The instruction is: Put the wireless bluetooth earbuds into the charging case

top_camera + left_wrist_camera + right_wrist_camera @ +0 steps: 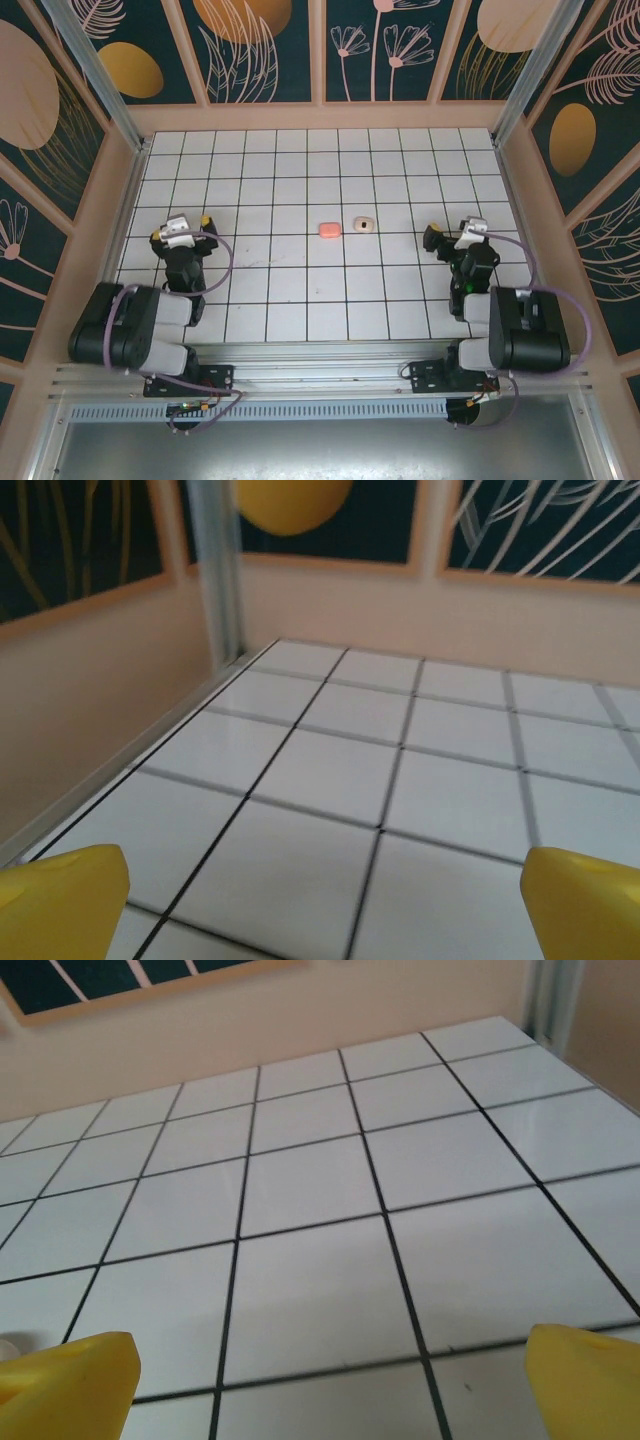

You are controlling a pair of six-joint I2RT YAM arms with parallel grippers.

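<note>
Yellow fingertips (pixel 62 902) in the lower corners of the left wrist view: left tool (pixel 320 905), spread wide, with bare tile between the tips and nothing held.

Right tool (pixel 330 1385): same state in its own wrist view, wide open and empty.

Worktop (pixel 250 180): white tiles, dark grout lines.

Wireless bluetooth earbuds: 2 tiny pieces just beside each other, apart, a little right of mid-frame in the top view.
- Pink piece (pixel 328 229): left of the pair, salmon, rounded, long axis running left-right in the frame.
- Cream piece (pixel 363 224): right of the pair, paler, a dark spot on top, too round to give an axis.

At this size I cannot tell bud from charging case.

Governing relation: both pieces lie between the 2 tools, on roughly the same tile row as them. The right tool is nearer, with the cream piece to its left in the frame. The left tool is well apart from both. Judgement: the right arm has the shorter reach.
</note>
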